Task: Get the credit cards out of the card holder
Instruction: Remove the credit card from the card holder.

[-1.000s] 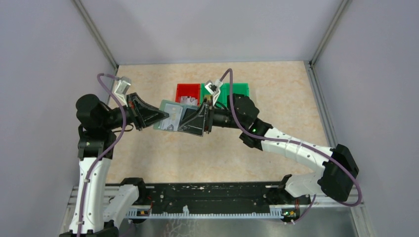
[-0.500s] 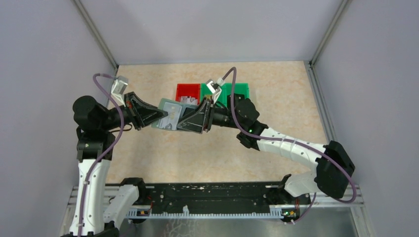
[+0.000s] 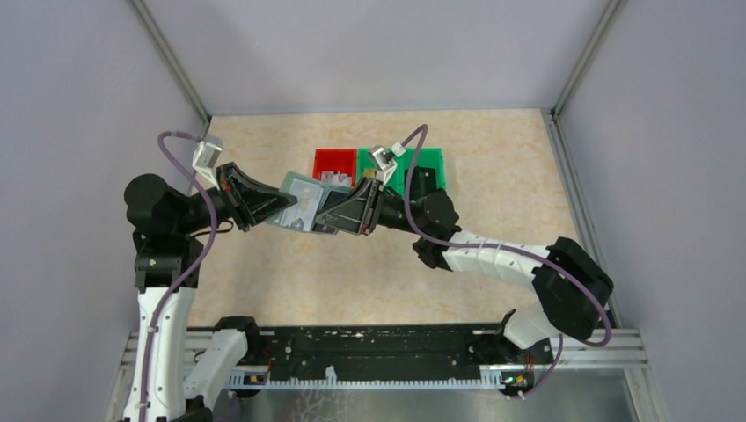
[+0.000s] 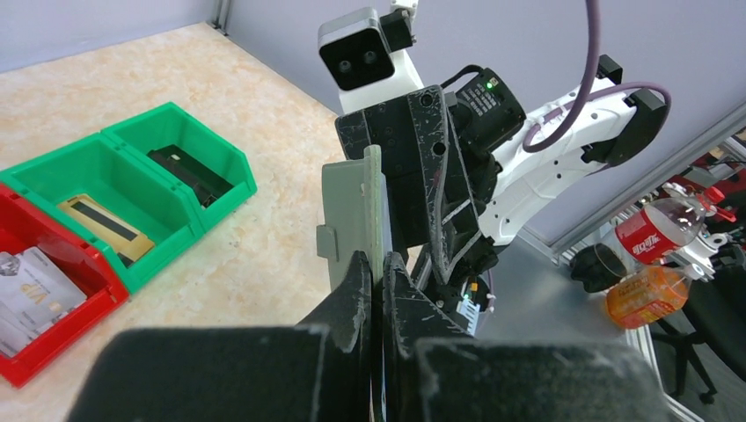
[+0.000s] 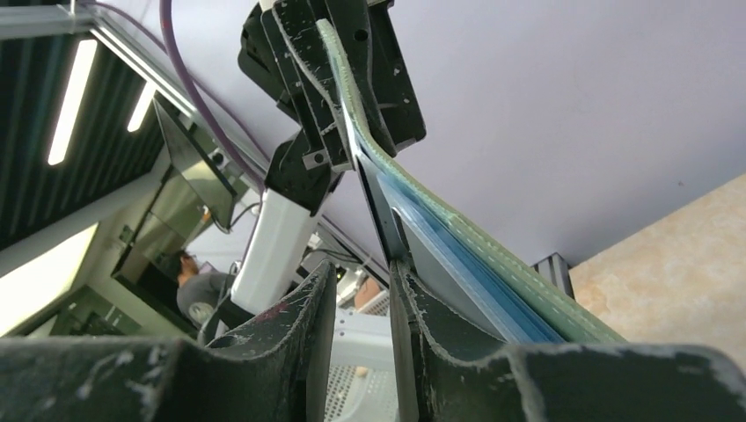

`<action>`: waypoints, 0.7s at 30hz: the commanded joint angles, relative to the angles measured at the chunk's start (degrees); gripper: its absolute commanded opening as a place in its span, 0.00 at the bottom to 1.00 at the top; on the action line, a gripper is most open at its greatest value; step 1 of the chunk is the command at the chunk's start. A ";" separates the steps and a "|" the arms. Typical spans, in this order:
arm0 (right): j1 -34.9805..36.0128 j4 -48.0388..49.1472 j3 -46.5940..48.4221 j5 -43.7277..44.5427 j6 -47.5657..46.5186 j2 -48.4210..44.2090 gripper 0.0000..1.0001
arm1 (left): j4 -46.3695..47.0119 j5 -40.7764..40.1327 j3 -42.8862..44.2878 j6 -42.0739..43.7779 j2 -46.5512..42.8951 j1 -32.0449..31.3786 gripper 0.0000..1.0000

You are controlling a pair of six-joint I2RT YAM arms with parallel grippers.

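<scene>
**A:** What's the left claw up to?

**B:** The left gripper (image 3: 280, 209) is pressed together on one edge of the flat grey-green folding card holder (image 3: 303, 198). It holds it in the air above the beige marbled tabletop (image 3: 493, 176). From that wrist's camera, the two black fingers pinch the edge. The holder lies roughly flat, at a tilt, its small tab sticking out.

**A:** So where does the holder sit?

**B:** Between the two arms, off the table. Pale blue pocket layers show along its inside.

**A:** And the right claw?

**B:** The right gripper (image 5: 362, 264) is right up against the holder's other side. Its fingers stand slightly apart, with a narrow gap I can see through. The edge of a thin dark grey card (image 5: 380, 215) runs out of the pockets to one fingertip. I can't tell whether it touches.

**A:** Anything behind them?

**B:** A red plastic bin (image 3: 327, 160) with pale cards (image 4: 31, 281) lying in it. Touching its right side is a green plastic bin (image 3: 431, 158) with two compartments. There's a tan striped card (image 4: 97, 220) in the one beside the red bin, and a black card (image 4: 189, 171) in the farther one.
</scene>
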 commanded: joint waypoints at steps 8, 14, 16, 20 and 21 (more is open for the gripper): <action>0.39 10.33 2.69 8.77 0.66 1.88 0.27 | 8.50 1.31 -3.57 -16.20 -0.56 -0.18 0.10; 0.38 12.96 3.44 8.66 1.77 4.69 0.26 | 8.53 1.59 -4.57 -18.42 -0.64 -0.14 0.10; 0.38 15.47 3.73 8.59 3.16 6.01 0.26 | 8.24 1.89 -4.95 -18.49 -0.55 -0.13 0.10; 0.41 19.82 5.18 7.34 6.13 8.65 0.26 | 7.70 1.59 -5.79 -17.53 -0.77 -0.25 0.11; 0.38 20.83 5.48 6.97 6.85 9.12 0.26 | 7.41 1.31 -5.82 -17.10 -0.81 -0.23 0.13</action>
